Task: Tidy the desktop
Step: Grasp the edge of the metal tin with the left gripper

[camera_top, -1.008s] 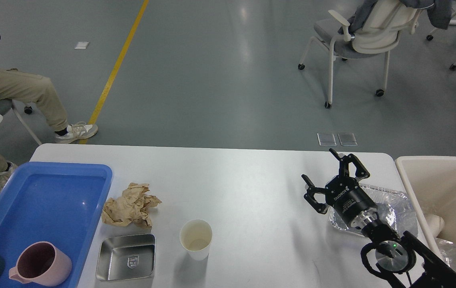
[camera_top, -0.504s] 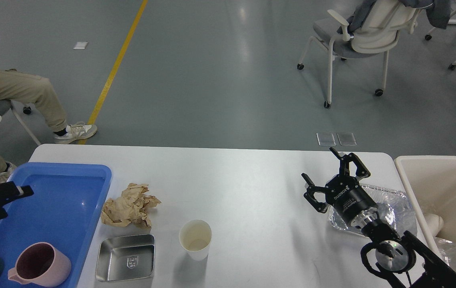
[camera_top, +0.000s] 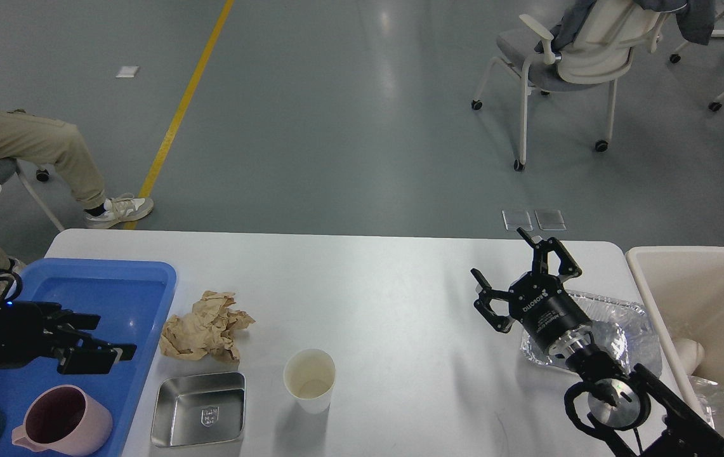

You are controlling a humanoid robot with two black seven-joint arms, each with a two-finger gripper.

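White desktop (camera_top: 387, 298), pretty cluttered: right gripper (camera_top: 514, 276) spread wide, holding nothing; left gripper (camera_top: 105, 346) over the blue tray (camera_top: 120, 279), can't tell its state.

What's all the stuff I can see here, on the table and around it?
Desktop: one, glossy white, fills the lower half of the view.
Tray: one, blue, on the left end of the desktop.
Mugs: two, one pink and one dark teal, in the near part of the tray.
Crumpled paper: one, brown, on the desktop just right of the tray.
Metal dish: one, silver, square, empty, in front of the paper.
Paper cup: one, white, upright, right of the metal dish.
Foil container: one, silver, near the desktop's right end.
Bin: one, cream, past the right end.
Chairs: several, white, on the grey floor beyond.
Seated person: one, khaki trousers, far left.
Left tool: black, over the tray.
Right tool: black, open, above the desktop by the foil container.
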